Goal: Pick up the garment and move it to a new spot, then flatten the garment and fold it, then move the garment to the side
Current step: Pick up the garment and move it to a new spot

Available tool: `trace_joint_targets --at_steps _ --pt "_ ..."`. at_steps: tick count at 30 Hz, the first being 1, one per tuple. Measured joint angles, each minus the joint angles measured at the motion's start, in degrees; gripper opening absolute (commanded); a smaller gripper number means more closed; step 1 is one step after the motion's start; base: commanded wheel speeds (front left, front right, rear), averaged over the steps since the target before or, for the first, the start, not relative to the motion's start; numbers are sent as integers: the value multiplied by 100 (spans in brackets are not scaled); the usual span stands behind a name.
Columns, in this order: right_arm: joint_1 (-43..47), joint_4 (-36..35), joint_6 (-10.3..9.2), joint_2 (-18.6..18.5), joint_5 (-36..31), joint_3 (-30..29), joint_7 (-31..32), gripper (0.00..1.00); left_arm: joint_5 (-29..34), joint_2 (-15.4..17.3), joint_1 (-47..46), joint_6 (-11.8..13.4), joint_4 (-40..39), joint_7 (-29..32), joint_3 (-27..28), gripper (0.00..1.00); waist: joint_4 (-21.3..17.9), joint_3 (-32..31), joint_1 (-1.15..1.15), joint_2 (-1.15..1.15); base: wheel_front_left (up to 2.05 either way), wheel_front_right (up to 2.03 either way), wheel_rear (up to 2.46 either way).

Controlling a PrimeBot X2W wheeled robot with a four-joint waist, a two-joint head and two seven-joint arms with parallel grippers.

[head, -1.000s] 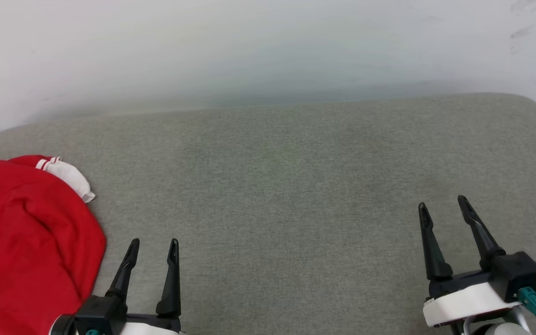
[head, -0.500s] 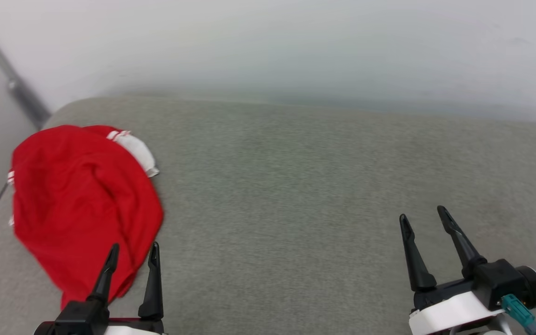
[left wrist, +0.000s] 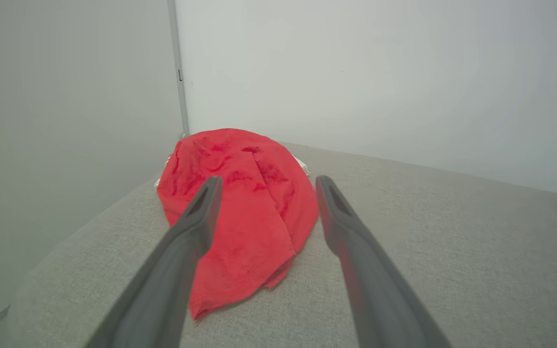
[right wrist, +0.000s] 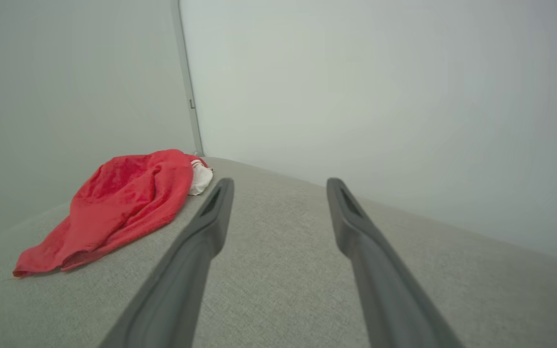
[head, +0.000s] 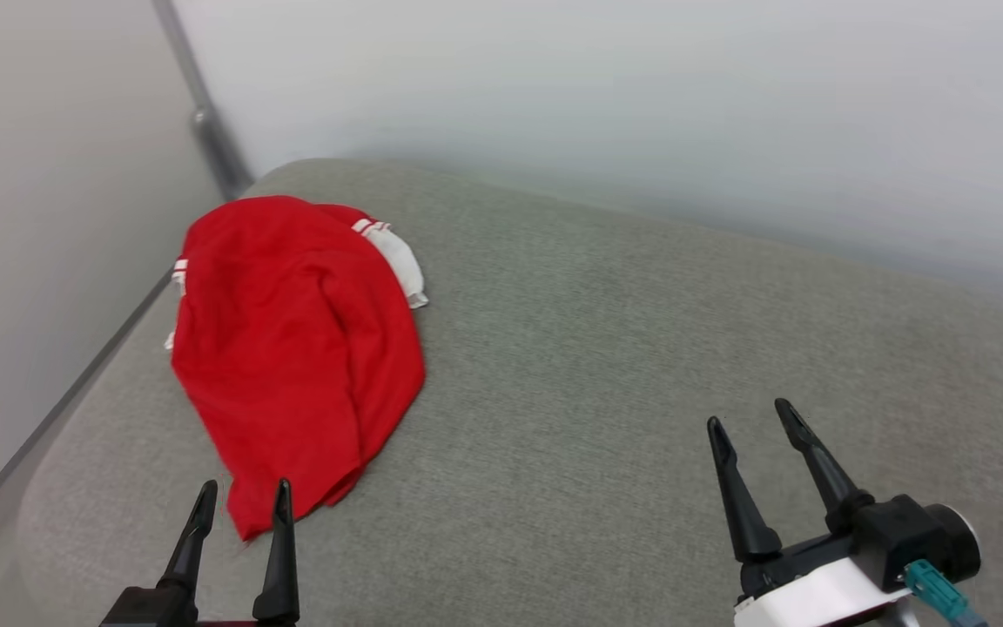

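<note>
The garment (head: 292, 348), a red jersey with a white sleeve and striped trim at its far edge, lies crumpled in a heap near the far left corner of the grey cushioned surface (head: 606, 366). Its lettering is hidden. My left gripper (head: 243, 496) is open, fingers apart, held high above the cushion. In the left wrist view the garment (left wrist: 244, 212) lies straight ahead between the fingers. My right gripper (head: 754, 416) stands open over bare cushion, well to the right. The right wrist view has the garment (right wrist: 124, 203) far off to the left.
Pale walls meet at a corner with a grey vertical strip (head: 205, 131) just behind the garment. The cushion's rounded left edge (head: 40, 488) drops off beside my left gripper. Bare cushion stretches from the middle to the right.
The head camera has turned left, so the garment now sits nearer the picture's middle and the wall corner has come into view. Both grippers stay open, the left still held high above the cushion.
</note>
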Motion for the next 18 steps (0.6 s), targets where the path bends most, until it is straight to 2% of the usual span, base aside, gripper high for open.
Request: trace_joint_targets --at_steps 8,18 --pt "53 18 0 1 8 109 0 100 -46 1 42 40 -49 0 62 100 338 -52 0 0 0 0 0" --pt "63 19 0 1 -33 133 0 100 -89 1 64 37 -70 0 67 100 439 -66 0 0 0 0 0"
